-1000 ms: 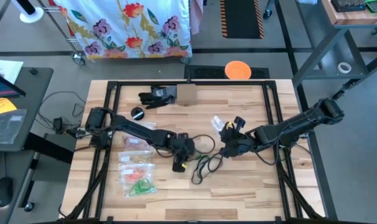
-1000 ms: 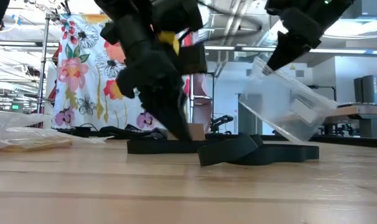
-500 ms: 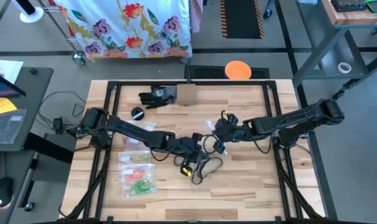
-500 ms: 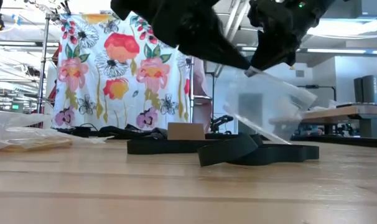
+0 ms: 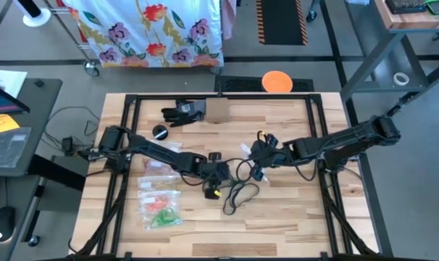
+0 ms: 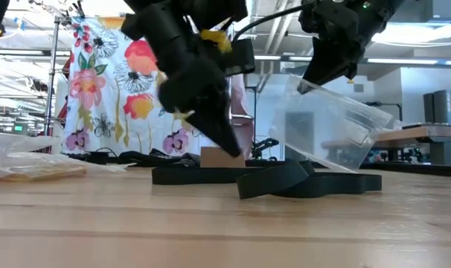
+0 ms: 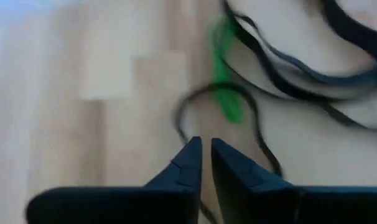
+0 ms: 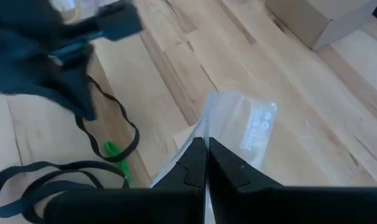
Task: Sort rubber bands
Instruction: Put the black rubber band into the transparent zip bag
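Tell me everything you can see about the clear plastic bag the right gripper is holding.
The clear zip bag is a see-through, thin plastic pouch with a faint printed patch on one face, and nothing can be made out inside it. The right gripper is shut on one edge of it, so it hangs tilted above the wooden table, near the middle, above the black rubber bands. In the low view its lower end reaches down close to those bands; contact cannot be told. Nothing else touches it.

Cardboard box [image 5: 217,110], black rubber bands, orange disc [image 5: 277,81]
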### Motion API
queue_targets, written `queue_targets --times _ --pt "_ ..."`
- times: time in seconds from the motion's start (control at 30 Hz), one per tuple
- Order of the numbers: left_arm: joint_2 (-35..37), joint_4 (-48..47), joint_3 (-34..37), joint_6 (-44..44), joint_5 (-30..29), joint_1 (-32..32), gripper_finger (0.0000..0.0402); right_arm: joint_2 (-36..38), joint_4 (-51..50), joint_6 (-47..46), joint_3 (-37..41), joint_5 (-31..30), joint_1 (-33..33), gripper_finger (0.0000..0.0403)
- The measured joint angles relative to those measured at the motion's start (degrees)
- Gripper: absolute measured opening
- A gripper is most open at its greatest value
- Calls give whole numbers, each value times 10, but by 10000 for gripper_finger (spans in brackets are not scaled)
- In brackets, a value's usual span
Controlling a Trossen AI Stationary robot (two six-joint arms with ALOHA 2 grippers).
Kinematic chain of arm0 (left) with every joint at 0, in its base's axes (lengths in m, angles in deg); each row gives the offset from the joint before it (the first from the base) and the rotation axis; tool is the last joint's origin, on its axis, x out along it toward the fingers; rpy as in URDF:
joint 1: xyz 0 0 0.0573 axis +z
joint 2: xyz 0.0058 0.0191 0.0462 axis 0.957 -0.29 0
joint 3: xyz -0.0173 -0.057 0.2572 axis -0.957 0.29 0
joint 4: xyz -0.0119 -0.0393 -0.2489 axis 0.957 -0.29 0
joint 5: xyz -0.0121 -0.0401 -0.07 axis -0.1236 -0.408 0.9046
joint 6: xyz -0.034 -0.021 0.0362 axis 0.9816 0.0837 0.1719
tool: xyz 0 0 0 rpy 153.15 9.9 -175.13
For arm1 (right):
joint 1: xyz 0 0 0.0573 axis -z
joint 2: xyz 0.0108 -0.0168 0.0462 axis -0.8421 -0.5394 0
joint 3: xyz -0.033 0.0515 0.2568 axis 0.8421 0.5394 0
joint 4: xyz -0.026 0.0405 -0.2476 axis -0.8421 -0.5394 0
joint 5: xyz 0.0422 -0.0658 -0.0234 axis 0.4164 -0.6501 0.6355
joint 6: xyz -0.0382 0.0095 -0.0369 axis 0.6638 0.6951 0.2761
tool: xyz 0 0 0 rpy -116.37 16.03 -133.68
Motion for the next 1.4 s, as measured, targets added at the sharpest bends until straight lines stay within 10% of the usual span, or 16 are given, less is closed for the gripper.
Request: queue_targets --times 0.43,0.77,0.97,1.17,1.4 --pt "-1 9 1 73 -14 -10 184 0 -30 13 0 -3 3 0" --pt "-1 4 51 119 10 14 203 0 -2 13 0 -4 3 0" --pt "0 -12 53 109 29 18 163 0 0 14 0 -6 4 0" --pt "0 -7 54 57 29 10 24 0 8 34 0 -8 3 0" --pt "-2 -10 40 39 7 -1 3 0 7 34 0 -8 3 0"
